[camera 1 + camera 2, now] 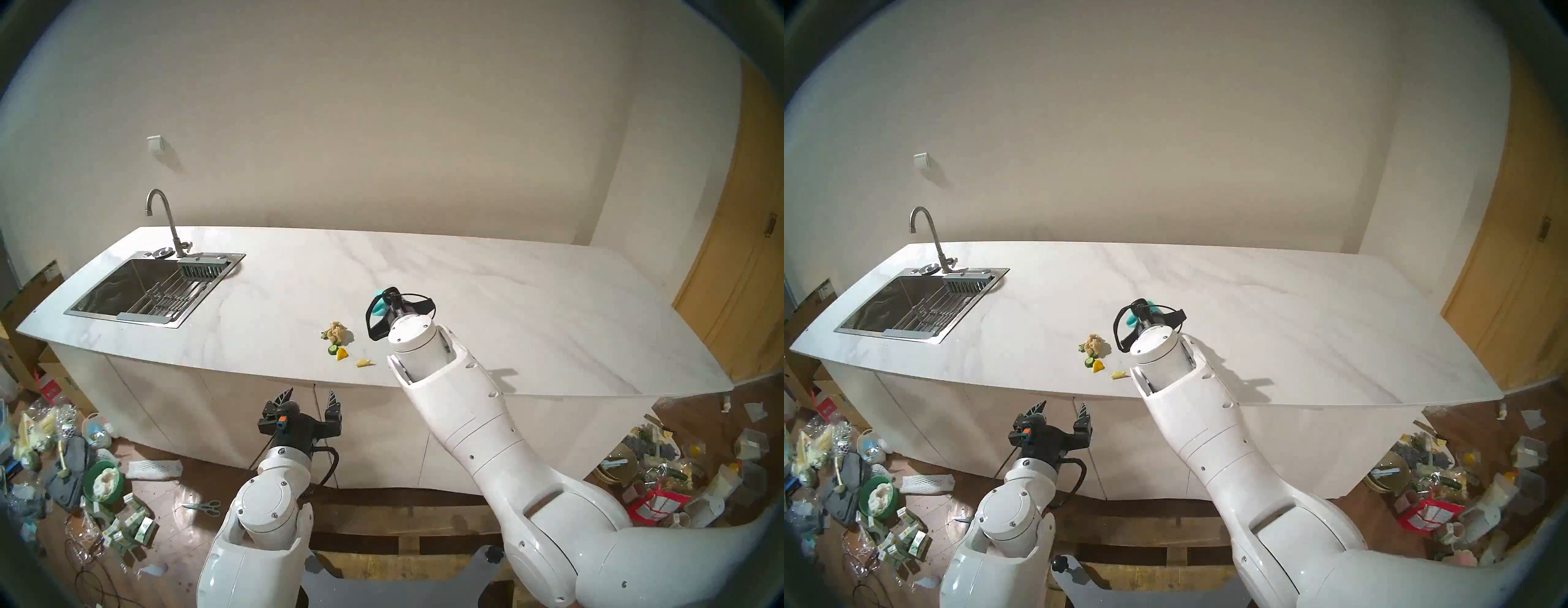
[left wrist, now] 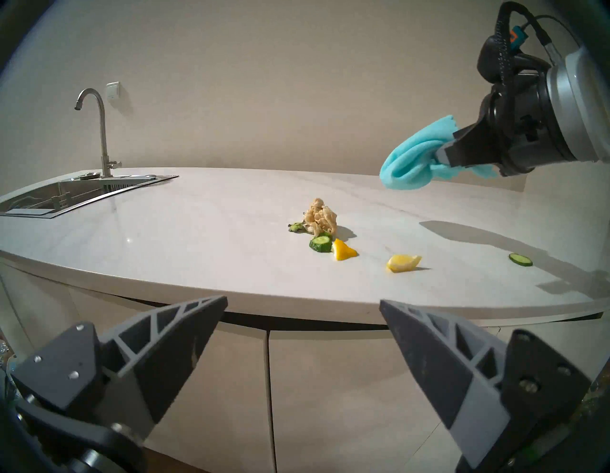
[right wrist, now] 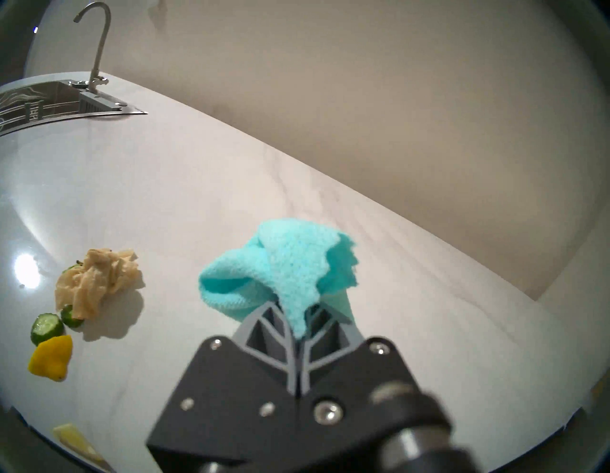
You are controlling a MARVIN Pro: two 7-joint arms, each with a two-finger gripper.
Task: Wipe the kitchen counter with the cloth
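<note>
Left gripper [image 1: 309, 399], fingers spread and empty, is held in front of the kitchen counter [image 1: 488, 271] front edge; right gripper [image 3: 297, 317] pinches the cloth [image 3: 280, 271] above the slab, beside a beige paper wad [image 3: 95, 284].

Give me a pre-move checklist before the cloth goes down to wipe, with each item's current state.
1. cloth pinched in right gripper: ok.
2. Cloth touching kitchen counter: not ok, held above it in the left wrist view.
3. Wipe path free: not ok; paper wad, cucumber slices and lemon wedges lie there.
4. left gripper out of the way: ok, open, in front of the counter edge.
5. Counter wet or dry: cannot tell.
</note>
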